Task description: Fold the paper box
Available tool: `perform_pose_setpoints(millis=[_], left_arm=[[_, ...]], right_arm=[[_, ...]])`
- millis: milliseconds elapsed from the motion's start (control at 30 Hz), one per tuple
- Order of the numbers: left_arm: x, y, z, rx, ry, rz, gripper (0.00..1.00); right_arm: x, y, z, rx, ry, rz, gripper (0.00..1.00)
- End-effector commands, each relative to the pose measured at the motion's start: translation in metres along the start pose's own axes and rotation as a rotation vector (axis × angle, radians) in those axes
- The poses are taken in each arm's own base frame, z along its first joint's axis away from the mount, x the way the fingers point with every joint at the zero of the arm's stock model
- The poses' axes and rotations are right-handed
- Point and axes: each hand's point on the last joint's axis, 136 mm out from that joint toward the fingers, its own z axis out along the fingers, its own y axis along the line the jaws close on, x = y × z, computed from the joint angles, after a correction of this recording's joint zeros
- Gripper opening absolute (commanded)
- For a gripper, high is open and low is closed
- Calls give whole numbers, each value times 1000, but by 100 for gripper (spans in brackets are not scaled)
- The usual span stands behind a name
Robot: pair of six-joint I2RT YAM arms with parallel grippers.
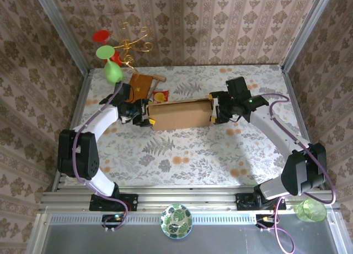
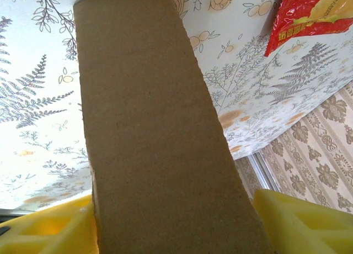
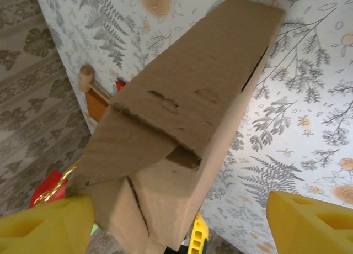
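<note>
Past one leaf-patterned bowl [image 1: 176, 221] and one green cup [image 1: 310, 211], the single paper box [image 1: 179, 115] lies mid-table between two grippers: the left gripper [image 1: 149, 115] clamps one end, while the right gripper [image 1: 213, 109], fingers apart, should probably tuck the loose flap [image 3: 124, 146] squarely, one wooden board [image 1: 142, 85] beyond.

The plain brown paper box [image 1: 182, 115], folded into a long flat block with one end flap sticking out, lies crosswise on the bench [image 1: 182, 152].
</note>
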Motion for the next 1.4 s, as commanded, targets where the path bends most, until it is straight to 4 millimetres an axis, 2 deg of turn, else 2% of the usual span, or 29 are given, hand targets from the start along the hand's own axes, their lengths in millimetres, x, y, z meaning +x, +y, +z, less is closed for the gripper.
perform_pose_setpoints(millis=[0,33,100,200,267,367,567,833,1000,1133,1367], left_arm=[[-4,4,0,-27,-36,-26,67],[-4,3,0,-26,-36,-26,67],[-4,3,1,-28,-35,-27,67],[-5,1,2,-28,-37,-26,66],[-4,0,2,-26,-35,-22,66],[-6,2,3,-31,-38,-25,66],[-6,0,3,-30,-40,-17,65],[-4,-2,3,-35,-38,-1,65],[-3,-1,3,-37,-33,7,65],[-3,-1,3,-34,-32,22,66],[1,-6,-4,-3,-26,85,76]], right_arm=[[0,28,-26,-126,-41,-21,82],[0,31,-33,-149,-54,-40,84],[-3,33,-33,-160,-64,-66,89],[-6,32,-18,-169,-37,-70,93],[-8,29,0,-134,-4,-69,93],[-6,25,15,-82,27,-86,93],[-13,16,28,-51,14,-77,94],[-16,9,54,-3,23,-78,88],[-19,14,58,-19,3,-87,83],[-19,11,64,-4,2,-88,77],[-26,7,62,3,-42,-81,73]])
